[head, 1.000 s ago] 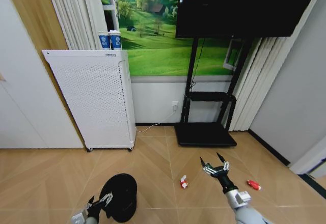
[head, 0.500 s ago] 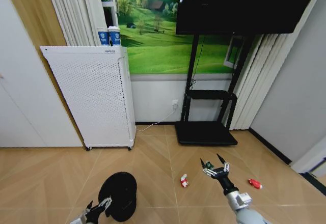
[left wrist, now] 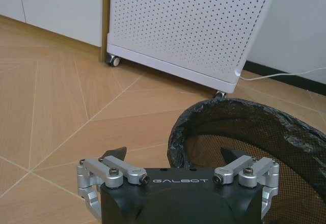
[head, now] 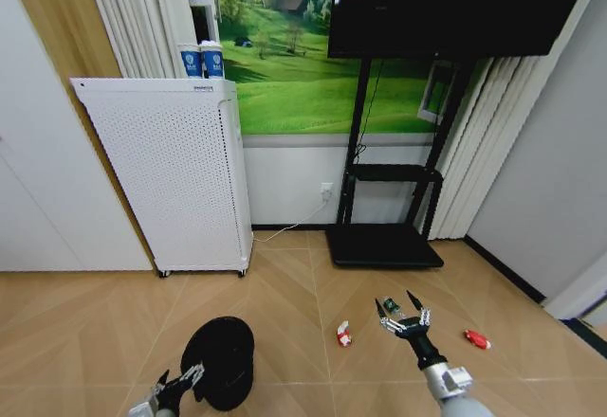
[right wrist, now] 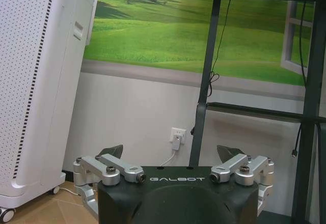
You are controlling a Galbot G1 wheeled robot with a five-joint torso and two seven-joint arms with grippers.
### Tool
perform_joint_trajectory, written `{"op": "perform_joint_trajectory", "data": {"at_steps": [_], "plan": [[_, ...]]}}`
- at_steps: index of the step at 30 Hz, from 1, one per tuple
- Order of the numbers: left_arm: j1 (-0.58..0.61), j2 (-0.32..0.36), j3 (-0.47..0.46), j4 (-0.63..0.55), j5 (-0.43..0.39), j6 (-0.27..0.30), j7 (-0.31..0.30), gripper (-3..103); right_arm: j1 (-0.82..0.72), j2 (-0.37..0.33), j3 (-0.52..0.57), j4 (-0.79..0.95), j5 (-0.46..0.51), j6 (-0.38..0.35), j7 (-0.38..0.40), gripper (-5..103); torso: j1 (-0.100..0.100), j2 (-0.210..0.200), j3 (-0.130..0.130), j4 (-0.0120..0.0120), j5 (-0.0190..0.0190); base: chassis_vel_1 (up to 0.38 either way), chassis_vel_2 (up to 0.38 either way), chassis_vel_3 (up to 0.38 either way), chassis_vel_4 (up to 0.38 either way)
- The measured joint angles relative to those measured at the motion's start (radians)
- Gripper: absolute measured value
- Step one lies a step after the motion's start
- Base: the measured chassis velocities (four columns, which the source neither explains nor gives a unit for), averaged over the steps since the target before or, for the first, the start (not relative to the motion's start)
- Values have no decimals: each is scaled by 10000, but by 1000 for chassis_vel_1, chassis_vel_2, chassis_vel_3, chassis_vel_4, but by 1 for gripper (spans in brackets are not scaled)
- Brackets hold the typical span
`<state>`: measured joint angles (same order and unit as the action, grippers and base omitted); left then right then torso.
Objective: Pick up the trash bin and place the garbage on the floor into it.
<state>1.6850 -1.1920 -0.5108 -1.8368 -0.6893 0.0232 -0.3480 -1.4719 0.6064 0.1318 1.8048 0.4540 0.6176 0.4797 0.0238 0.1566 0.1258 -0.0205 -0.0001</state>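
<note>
Since my left gripper (left wrist: 173, 159) hangs nearest, fingers apart, the trash bin (left wrist: 244, 142) rim lies just ahead, right-side finger over its mouth.

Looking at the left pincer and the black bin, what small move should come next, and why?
Probably ease the left pincer forward and close it on the trash bin rim. The wrist view shows it open, with the near rim roughly between its fingertips but not yet gripped. The right pincer hangs open above the floor, near the small green item, and the litter needs the bin first.
</note>
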Motion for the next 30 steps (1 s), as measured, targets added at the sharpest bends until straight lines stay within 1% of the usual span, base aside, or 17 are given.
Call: {"op": "perform_joint_trajectory", "data": {"at_steps": [6,8,11,13,14,16,17,19,20,22,23,25,26,27,28,29,30], "plan": [[-111,7,-4,274,231,-484,92,100,-145,170,62,64,74,0,82,100,-12,-88,-75,0,0,0,0,0,0],[-182,36,-50,426,122,-671,122,100,-207,270,105,117,142,0,150,100,-12,-90,-78,-1,0,0,0,0,0],[-197,58,-58,456,-24,-740,144,101,-213,308,132,165,209,-1,206,100,-12,-89,-78,-1,1,0,0,0,0],[-255,48,-45,555,-267,-911,202,92,-218,295,174,302,331,-5,260,100,-10,-78,-69,0,0,0,0,0,0],[-255,48,-45,555,-267,-911,202,92,-218,295,174,302,331,-5,260,100,-10,-78,-69,0,0,0,0,0,0],[-294,0,-5,671,-344,-1000,281,81,-227,253,219,461,397,-5,276,100,-5,-65,-59,0,0,0,0,0,0],[-294,0,-5,671,-344,-1000,281,81,-227,253,219,461,397,-5,276,100,-5,-65,-59,0,0,0,0,0,0],[-338,-62,33,785,-335,-1163,372,70,-276,249,264,642,455,-4,286,100,-2,-52,-51,0,0,0,0,0,0],[-338,-62,33,785,-335,-1163,372,70,-276,249,264,642,455,-4,286,100,-2,-52,-51,0,0,0,0,0,0],[-348,-106,66,840,-293,-1279,468,59,-344,258,307,761,461,6,288,100,2,-40,-44,0,0,0,0,0,0],[-348,-106,66,840,-293,-1279,468,59,-344,258,307,761,461,6,288,100,2,-40,-44,0,0,0,0,0,0],[-344,-130,80,926,-212,-1408,625,48,-450,301,375,871,454,43,289,100,5,-29,-35,0,0,0,0,0,0],[-344,-130,80,926,-212,-1408,625,48,-450,301,375,871,454,43,289,100,5,-29,-35,0,0,0,0,0,0],[-333,-135,82,941,-203,-1445,680,43,-490,316,404,916,453,62,287,100,6,-25,-33,0,0,0,0,0,0],[-321,-147,87,956,-177,-1492,722,43,-539,345,449,996,455,96,285,100,7,-21,-31,-1,1,0,0,0,0],[-315,-168,91,967,-151,-1528,742,32,-578,363,491,1086,475,116,283,100,8,-17,-28,0,0,0,0,0,0],[-315,-168,91,967,-151,-1528,742,32,-578,363,491,1086,475,116,283,100,8,-17,-28,0,0,0,0,0,0]]}}
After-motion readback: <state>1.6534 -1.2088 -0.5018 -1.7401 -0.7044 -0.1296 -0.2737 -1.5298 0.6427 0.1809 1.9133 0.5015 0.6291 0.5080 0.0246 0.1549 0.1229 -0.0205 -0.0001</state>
